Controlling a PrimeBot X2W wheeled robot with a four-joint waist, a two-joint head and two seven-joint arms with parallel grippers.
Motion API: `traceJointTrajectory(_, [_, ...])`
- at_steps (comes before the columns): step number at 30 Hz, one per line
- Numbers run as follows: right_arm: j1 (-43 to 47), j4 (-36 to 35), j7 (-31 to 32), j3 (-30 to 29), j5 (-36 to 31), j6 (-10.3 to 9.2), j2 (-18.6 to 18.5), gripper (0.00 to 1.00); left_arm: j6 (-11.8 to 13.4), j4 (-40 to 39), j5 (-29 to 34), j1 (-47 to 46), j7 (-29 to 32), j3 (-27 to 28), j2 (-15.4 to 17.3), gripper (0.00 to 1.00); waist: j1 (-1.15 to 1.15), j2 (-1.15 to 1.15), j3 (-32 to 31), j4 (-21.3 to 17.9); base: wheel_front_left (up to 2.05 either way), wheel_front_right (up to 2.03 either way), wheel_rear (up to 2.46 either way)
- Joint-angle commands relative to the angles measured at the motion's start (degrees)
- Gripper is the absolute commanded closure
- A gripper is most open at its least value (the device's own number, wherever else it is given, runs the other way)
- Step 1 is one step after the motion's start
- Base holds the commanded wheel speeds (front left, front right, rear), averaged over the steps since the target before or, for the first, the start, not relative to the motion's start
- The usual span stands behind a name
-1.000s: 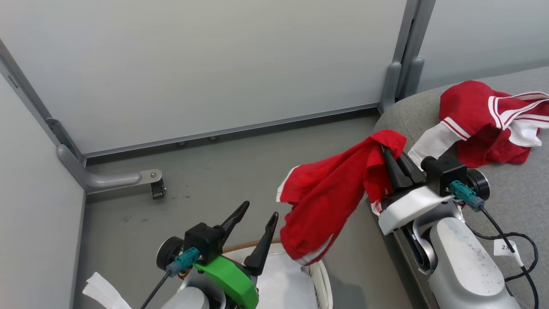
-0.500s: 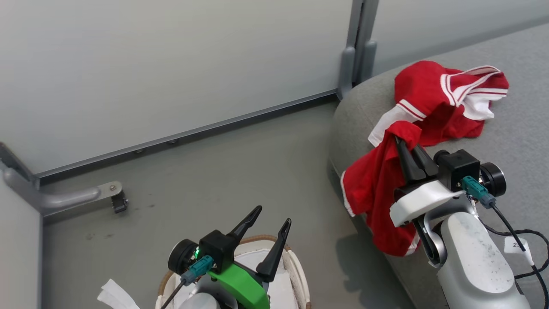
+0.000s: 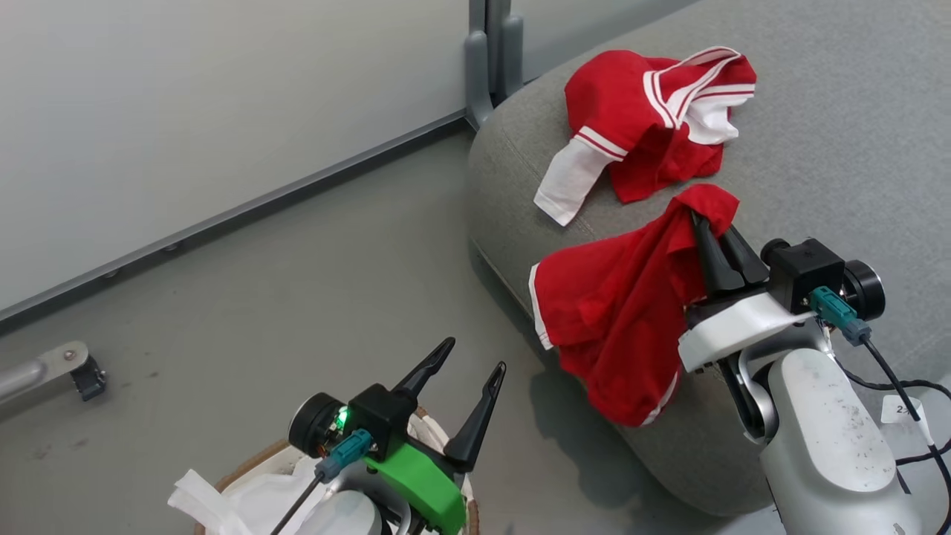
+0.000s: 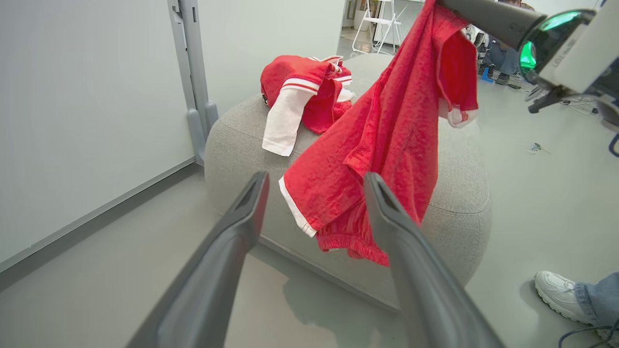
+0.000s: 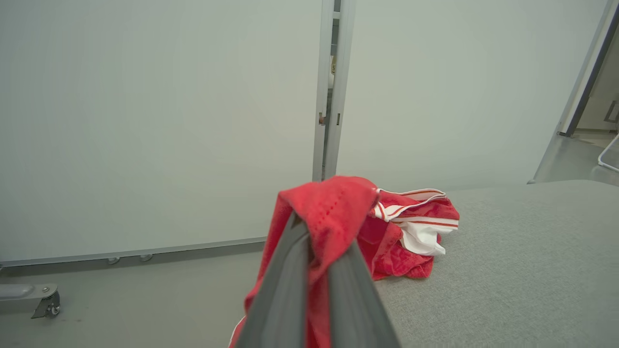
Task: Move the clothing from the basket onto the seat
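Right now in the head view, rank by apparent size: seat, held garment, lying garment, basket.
1. seat
2. held garment and lying garment, too alike to rank
3. basket, partly cut off, so unsure

The basket (image 3: pixel 249 462) runs off the bottom edge, mostly hidden

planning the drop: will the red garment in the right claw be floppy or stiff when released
Likely floppy: the red garment hangs in loose folds from the shut right claw. Probably light, as one pinch carries it. It may slide, draping past the seat edge.
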Motion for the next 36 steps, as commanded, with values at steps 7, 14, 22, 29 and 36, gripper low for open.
traceJointTrajectory(7, [-3.58,-0.05,-0.28,-0.23,-1.93,-0.08,-0.96,1.0,-0.4,0.39,0.85,-1.55,-0.04,-0.57,0.73,0.0,0.0,0.0,3.67,-1.94,0.0,0.0,0.0])
traceJointTrajectory(14, [-12.77,-0.71,-0.29,-1.07,-3.43,-0.08,-5.58,1.0,-0.41,-0.46,0.73,-2.54,-0.03,-1.1,1.15,0.0,0.0,0.0,5.42,0.08,0.0,0.0,0.0])
traceJointTrajectory(22, [-31.65,4.32,0.55,-1.3,-5.08,-0.08,-16.17,1.0,-0.47,-2.12,1.41,-3.95,-0.03,-1.56,1.63,0.0,0.0,0.0,8.41,3.31,0.0,0.0,0.0])
traceJointTrajectory(29, [-47.73,11.41,4.3,1.57,-7.37,-0.08,-29.12,1.0,-0.33,-2.96,2.18,-6.01,-0.02,-1.68,2.66,0.0,0.0,0.0,12.92,7.73,0.0,0.0,0.0])
traceJointTrajectory(36, [-54.34,20.16,5.65,0.28,-7.8,-0.08,-35.09,1.0,0.45,-4.48,2.77,-7.72,0.25,-1.39,3.97,0.0,0.0,0.0,17.53,10.46,0.0,0.0,0.0])
